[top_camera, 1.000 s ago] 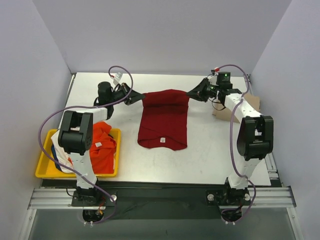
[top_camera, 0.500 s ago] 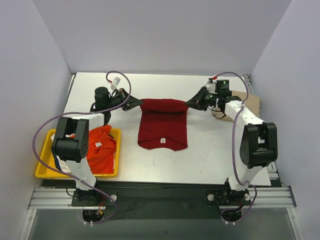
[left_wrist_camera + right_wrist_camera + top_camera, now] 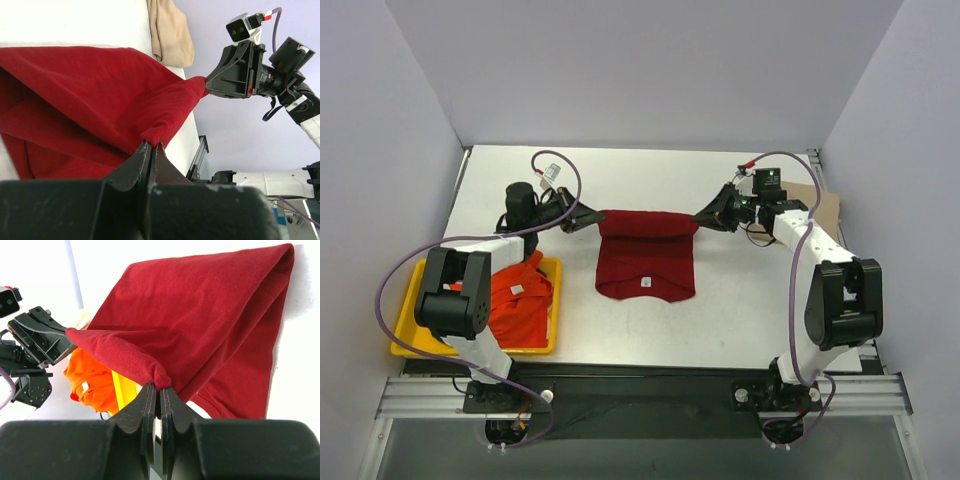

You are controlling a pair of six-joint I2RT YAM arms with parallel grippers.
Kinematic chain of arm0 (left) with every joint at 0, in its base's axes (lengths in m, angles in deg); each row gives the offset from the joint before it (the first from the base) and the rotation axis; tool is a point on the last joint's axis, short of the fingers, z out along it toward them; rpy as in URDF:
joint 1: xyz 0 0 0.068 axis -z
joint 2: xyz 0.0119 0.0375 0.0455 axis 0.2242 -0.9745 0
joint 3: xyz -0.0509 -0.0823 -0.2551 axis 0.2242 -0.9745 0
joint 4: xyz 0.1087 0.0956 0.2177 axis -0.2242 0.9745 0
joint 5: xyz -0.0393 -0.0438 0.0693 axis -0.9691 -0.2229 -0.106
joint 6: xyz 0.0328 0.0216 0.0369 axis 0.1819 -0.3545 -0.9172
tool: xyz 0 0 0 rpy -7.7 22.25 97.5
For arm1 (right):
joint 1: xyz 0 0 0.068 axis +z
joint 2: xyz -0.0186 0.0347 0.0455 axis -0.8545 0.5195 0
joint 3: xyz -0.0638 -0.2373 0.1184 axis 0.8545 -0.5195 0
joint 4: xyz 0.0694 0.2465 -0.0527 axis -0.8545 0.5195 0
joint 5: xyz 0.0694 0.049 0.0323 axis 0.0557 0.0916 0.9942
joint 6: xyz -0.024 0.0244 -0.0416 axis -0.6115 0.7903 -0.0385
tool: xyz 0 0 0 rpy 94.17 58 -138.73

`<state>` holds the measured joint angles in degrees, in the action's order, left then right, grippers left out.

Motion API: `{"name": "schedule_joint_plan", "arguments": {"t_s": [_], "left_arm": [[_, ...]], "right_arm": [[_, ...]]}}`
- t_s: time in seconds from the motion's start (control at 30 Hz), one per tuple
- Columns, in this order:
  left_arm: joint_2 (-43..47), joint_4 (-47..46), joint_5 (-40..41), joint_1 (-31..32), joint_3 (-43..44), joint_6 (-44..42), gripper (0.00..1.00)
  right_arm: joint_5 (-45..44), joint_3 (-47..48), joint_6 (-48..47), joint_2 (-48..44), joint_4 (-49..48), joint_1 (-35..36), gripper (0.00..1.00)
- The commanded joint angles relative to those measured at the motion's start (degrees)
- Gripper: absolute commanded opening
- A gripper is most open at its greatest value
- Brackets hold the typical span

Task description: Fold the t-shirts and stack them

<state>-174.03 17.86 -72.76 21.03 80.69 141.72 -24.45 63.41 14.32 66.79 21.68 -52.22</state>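
The dark red t-shirt (image 3: 647, 255) lies mid-table, its far edge lifted and folded toward the near hem. My left gripper (image 3: 592, 215) is shut on its far-left corner, seen as red cloth (image 3: 90, 95) pinched at the left gripper (image 3: 152, 143) tips. My right gripper (image 3: 702, 216) is shut on the far-right corner, seen as red cloth (image 3: 200, 320) pinched at the right gripper (image 3: 160, 386) tips. An orange t-shirt (image 3: 518, 300) lies in the tray, with white cloth (image 3: 438, 305) beside it. A tan t-shirt (image 3: 170, 30) lies at the far right.
The yellow tray (image 3: 410, 340) stands at the near left, beside the left arm's base. The tan t-shirt (image 3: 820, 205) lies at the far right by the right arm. Walls close the table at the back and sides.
Both grippers have moved toward the near edge with the shirt's far corners, drawing the far edge over the body. The visible red shirt is shorter from back to front.
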Motion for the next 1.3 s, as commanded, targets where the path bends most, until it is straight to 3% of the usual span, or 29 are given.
{"name": "schedule_joint_plan", "arguments": {"t_s": [0.0,0.17,0.53,0.9,1.1,1.13,1.2,1.27], "left_arm": [[2.9,1.9,-2.2,-0.5,-0.5,-3.3,0.00],[3.6,3.1,-2.2,-0.9,-1.7,-4.5,0.00],[3.2,18.2,-2.3,-1.1,-0.3,-15.3,0.00],[3.2,36.8,-3.8,-1.0,2.3,-27.8,0.16],[3.4,45.0,-6.9,-0.5,2.9,-33.2,0.37],[3.8,46.9,-7.0,-0.5,3.2,-35.9,0.39],[4.1,52.2,-7.1,-0.5,4.4,-38.3,0.45],[4.5,56.8,-7.6,-0.5,5.4,-41.2,0.48]], "right_arm": [[1.7,-1.0,-1.4,-3.2,1.9,0.3,0.00],[1.4,-2.6,-2.6,-3.6,3.7,0.7,0.00],[-0.1,-3.6,-8.4,-0.6,9.1,3.0,0.00],[-0.6,-4.2,-12.7,1.1,14.8,5.1,0.00],[-1.1,-5.9,-14.9,1.6,17.3,5.6,0.00],[-1.5,-6.1,-15.5,1.7,17.8,5.8,0.02],[-2.0,-6.2,-18.5,1.9,20.6,6.4,0.14],[-2.9,-6.3,-23.0,1.9,24.5,7.9,0.34]]}}
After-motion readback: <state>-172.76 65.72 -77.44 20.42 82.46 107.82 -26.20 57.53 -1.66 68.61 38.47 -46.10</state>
